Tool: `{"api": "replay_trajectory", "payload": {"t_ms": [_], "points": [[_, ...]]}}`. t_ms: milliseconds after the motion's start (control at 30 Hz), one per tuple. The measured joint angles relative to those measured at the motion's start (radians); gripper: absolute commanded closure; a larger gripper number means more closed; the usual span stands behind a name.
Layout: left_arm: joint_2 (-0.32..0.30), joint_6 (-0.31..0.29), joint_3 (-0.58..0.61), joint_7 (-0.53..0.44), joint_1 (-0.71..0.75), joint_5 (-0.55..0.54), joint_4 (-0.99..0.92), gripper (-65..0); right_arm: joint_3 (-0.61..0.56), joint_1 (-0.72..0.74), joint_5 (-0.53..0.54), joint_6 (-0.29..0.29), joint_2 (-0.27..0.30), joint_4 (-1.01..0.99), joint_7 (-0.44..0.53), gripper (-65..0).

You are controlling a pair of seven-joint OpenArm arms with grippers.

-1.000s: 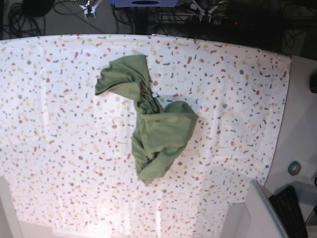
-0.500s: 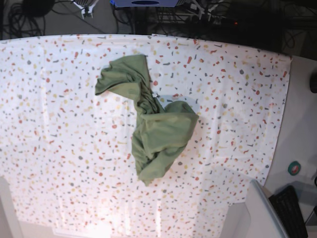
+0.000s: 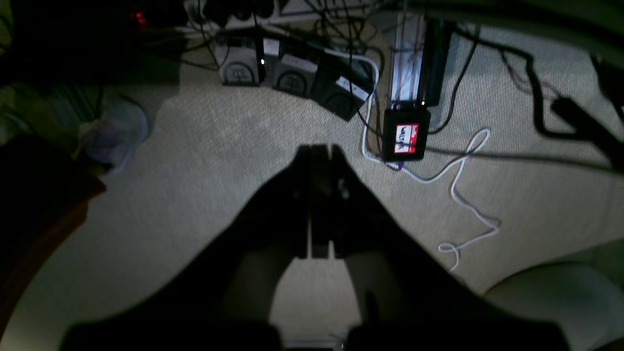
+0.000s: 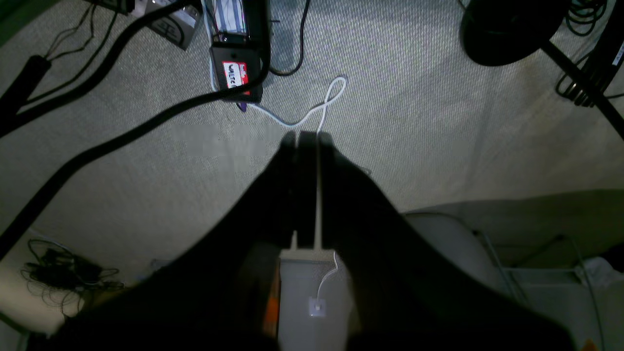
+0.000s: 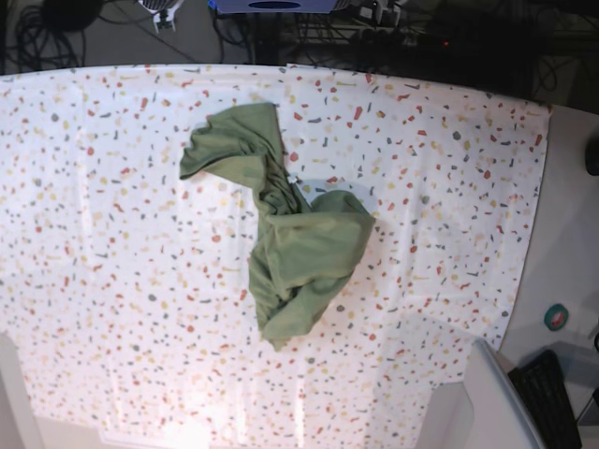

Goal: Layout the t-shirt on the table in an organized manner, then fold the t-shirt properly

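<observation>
Because the t-shirt [image 5: 285, 234] is thin cotton, I judge it light, soft and floppy; it will sag and slide when lifted. It lies crumpled near the middle of the table [image 5: 103, 187], a little toward the top of the base view. I would take it at an outer edge, not the bunched middle. I count one t-shirt, one table. My left gripper [image 3: 319, 151] and right gripper [image 4: 306, 139] have their jaws closed on nothing, over the floor.

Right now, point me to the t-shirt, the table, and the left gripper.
t-shirt [image 5: 304, 243]: base view, on the wide lower bunch of the crumpled green cloth.
table [image 5: 112, 234]: base view, on bare speckled cloth left of the shirt.
left gripper [image 3: 321, 151]: left wrist view, between the closed dark fingertips, over the floor.
</observation>
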Motion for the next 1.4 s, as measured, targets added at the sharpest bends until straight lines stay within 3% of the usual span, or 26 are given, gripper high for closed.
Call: {"api": "replay_trajectory", "payload": {"t_ms": [133, 300, 433, 600, 733, 833, 967, 1033, 1233, 1300, 1400], "points": [[-0.034, -0.001, 0.0, 0.016, 0.143, 0.0, 0.183, 0.0, 0.003, -0.171, 0.0, 0.0, 0.0, 0.261, -0.013, 0.0], [-0.085, 0.008, -0.006, 0.028, 0.35, -0.006, 0.501, 0.0, 0.002, -0.393, -0.002, -0.004, 0.014, 0.649, -0.192, 0.0], [-0.121, -0.001, -0.002, 0.02, 0.507, -0.006, 0.755, 0.0, 0.008, -0.512, -0.001, -0.008, 0.029, 0.948, -0.211, 0.0], [-0.151, 0.01, -0.015, 0.029, 0.697, -0.011, 1.089, 0.0, 0.004, -0.638, -0.004, -0.003, 0.048, 1.246, -0.307, 0.0], [-0.177, -0.001, -0.016, 0.029, 0.789, -0.01, 1.318, 0.0, 0.006, -0.702, -0.004, -0.01, 0.056, 1.465, -0.385, 0.0], [-0.18, -0.001, -0.016, 0.035, 0.83, -0.011, 1.452, 0.0, 0.003, -0.719, 0.0, 0.0, 0.049, 1.604, -0.39, 0.0], [-0.18, 0.0, 0.0, 0.043, 0.798, -0.147, 1.582, 0.0, 0.001, -0.672, -0.002, -0.005, 0.052, 1.708, -0.397, 0.0], [-0.177, 0.008, 0.024, 0.095, 0.746, -0.236, 1.636, 0.0, -0.001, -0.606, 0.0, -0.005, 0.05, 1.72, -0.397, 0.0], [-0.179, 0.01, 0.032, 0.563, 0.512, -0.436, 1.717, 0.0, -0.003, -0.481, 0.003, -0.003, 0.049, 1.721, -0.405, 0.0], [-0.179, 0.01, 0.031, 0.661, 0.446, -0.475, 1.712, 0.0, -0.003, -0.452, 0.003, -0.002, 0.047, 1.72, -0.415, 0.0], [-0.173, 0.006, 0.033, 0.687, 0.36, -0.491, 1.711, 0.0, -0.005, -0.398, 0.006, -0.002, 0.039, 1.72, -0.406, -22.2]]}}
